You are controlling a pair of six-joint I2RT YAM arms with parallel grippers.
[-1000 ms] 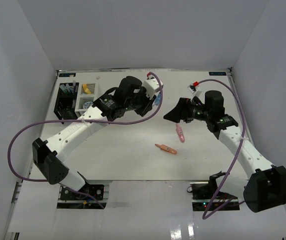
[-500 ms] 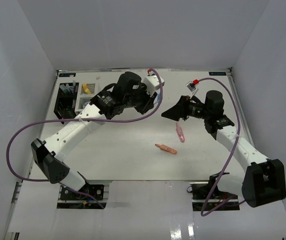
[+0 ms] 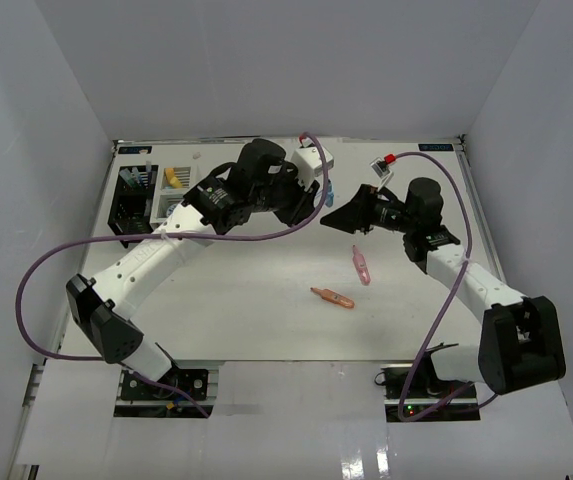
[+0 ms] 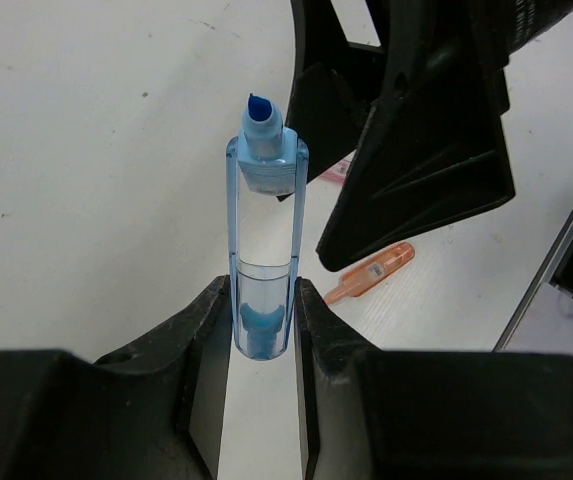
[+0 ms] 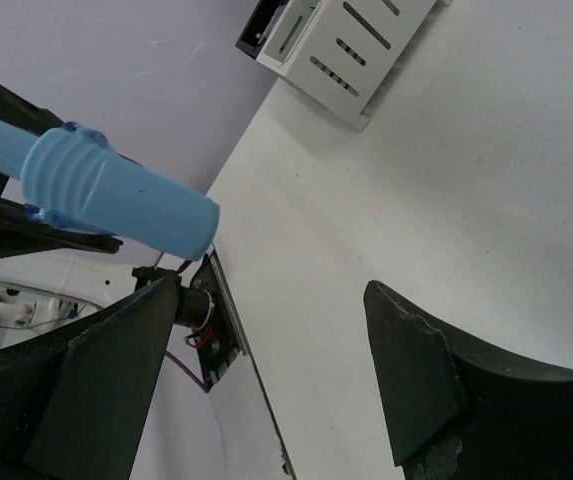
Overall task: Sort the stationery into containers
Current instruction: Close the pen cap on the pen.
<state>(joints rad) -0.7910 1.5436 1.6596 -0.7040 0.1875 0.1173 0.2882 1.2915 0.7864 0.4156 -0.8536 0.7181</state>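
The left arm is arching from its base at the near left up and across toward the far middle of the table [image 3: 266,320], its wrist turned toward the right arm. The left gripper [image 4: 263,288] is clamping the blue marker [image 4: 264,230] by its rear end, the jaws standing narrow with a finger pressing on each side of the barrel. The marker is hanging in the air above the table, between the two grippers.

The right arm is angling from the near right up and leftward, elbow bent, with the right gripper [image 5: 271,290] facing the left one. Its jaws are standing wide with nothing between them; in the right wrist view the marker's free end is sitting just ahead of them, beside one finger and not touching it.

The marker's long axis is running straight out in line with the left fingers, with the free end pointing away from the left wrist toward the right gripper.

A pink marker [image 3: 361,265] and an orange marker [image 3: 332,297] are lying on the table below the grippers. The black container [image 3: 126,212] and the white container [image 3: 163,205] are standing side by side at the far left.
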